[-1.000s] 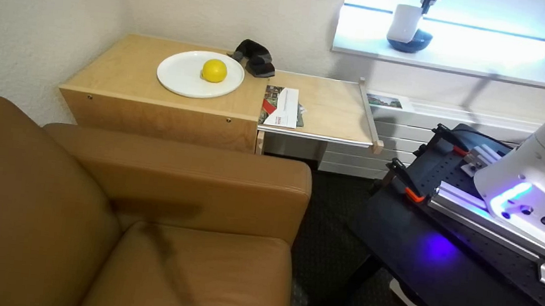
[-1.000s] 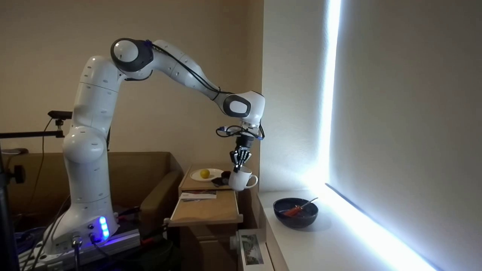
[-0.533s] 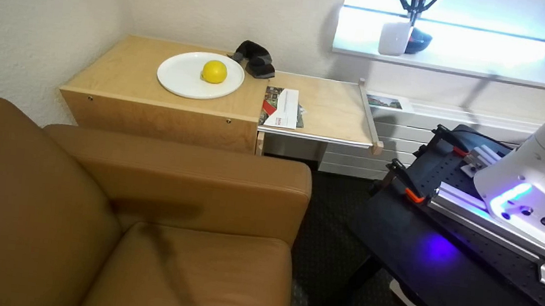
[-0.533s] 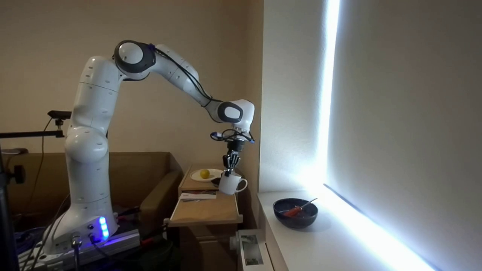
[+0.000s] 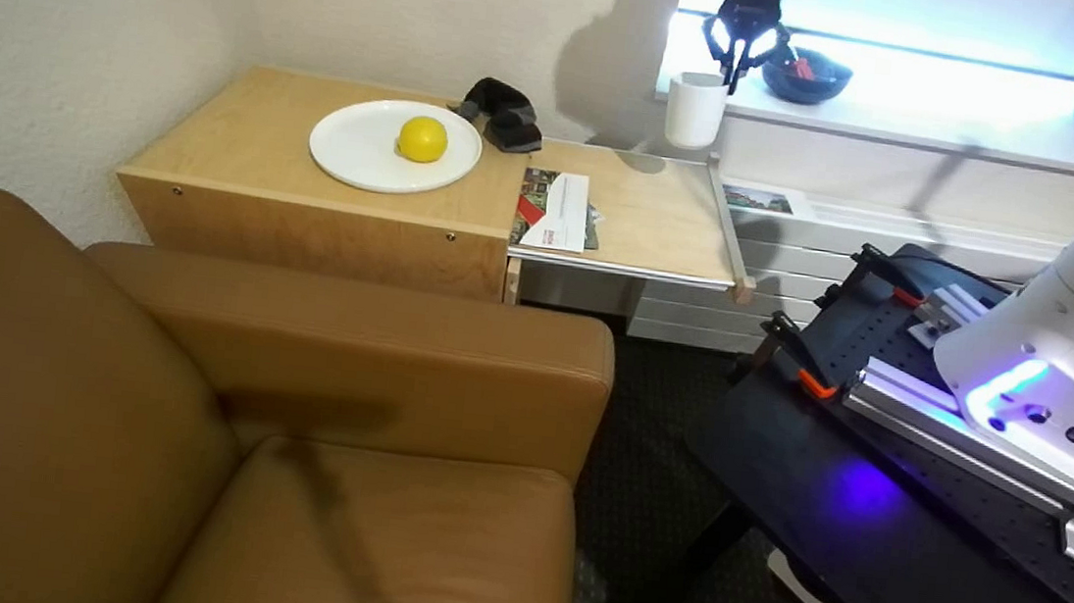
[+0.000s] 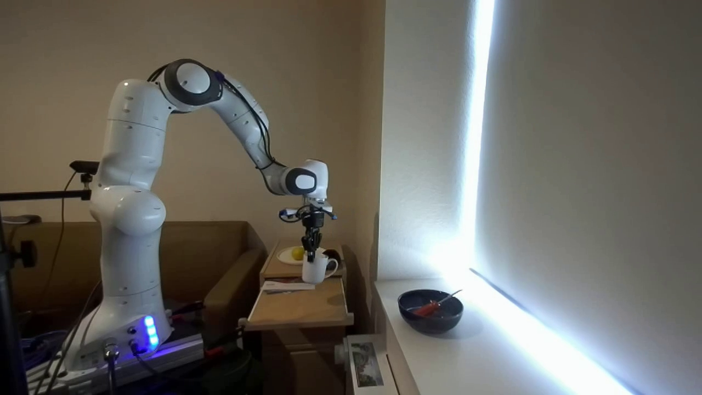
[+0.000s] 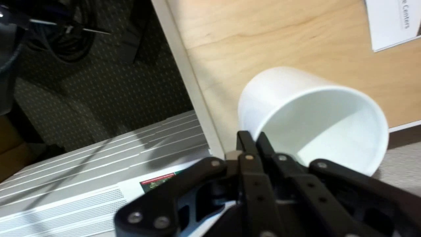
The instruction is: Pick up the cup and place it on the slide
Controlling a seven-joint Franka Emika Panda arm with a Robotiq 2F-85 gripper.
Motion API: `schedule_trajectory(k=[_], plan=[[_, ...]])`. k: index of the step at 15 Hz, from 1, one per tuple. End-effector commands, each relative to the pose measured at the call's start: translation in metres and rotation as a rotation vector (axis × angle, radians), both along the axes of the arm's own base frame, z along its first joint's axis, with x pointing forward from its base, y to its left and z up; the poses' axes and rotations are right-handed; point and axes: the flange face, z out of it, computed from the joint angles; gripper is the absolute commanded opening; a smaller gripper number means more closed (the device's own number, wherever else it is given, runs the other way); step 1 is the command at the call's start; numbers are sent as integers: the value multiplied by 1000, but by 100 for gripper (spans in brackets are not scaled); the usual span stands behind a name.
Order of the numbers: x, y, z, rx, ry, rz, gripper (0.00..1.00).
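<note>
The white cup point(image 5: 695, 115) hangs in the air above the wall-side outer corner of the light-wood slide point(image 5: 648, 219). My gripper point(image 5: 733, 82) is shut on the cup's rim. In an exterior view the cup point(image 6: 314, 271) looks roughly upright over the slide point(image 6: 299, 314), its handle pointing away to the right. In the wrist view the fingertips point(image 7: 253, 136) pinch the rim of the cup point(image 7: 312, 121), one finger inside and one outside. The wood of the slide point(image 7: 279, 42) shows beneath, and the cup's underside is hidden.
Papers point(image 5: 560, 213) lie on the slide's inner part. The side table point(image 5: 236, 149) bears a white plate point(image 5: 345, 150) with a yellow ball-like fruit point(image 5: 422, 140) and a dark cloth point(image 5: 505, 121). A raised wooden end bar point(image 5: 731, 232) edges the slide. A dark blue bowl point(image 6: 430, 323) stands on the windowsill.
My gripper has carried the cup down and to the left in both exterior views, from in front of the windowsill to above the slide. The grip stays shut.
</note>
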Motion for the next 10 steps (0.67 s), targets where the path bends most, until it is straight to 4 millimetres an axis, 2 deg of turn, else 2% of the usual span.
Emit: schedule_trajectory(k=[1, 5, 7, 8, 10], plan=[[-12, 25, -8, -45, -176, -10, 1], [-27, 41, -36, -55, -241, -29, 1], [-33, 41, -39, -39, -231, -39, 1], [-26, 42, -40, -44, -208, -29, 5], [-30, 42, -43, -43, -203, -30, 5]])
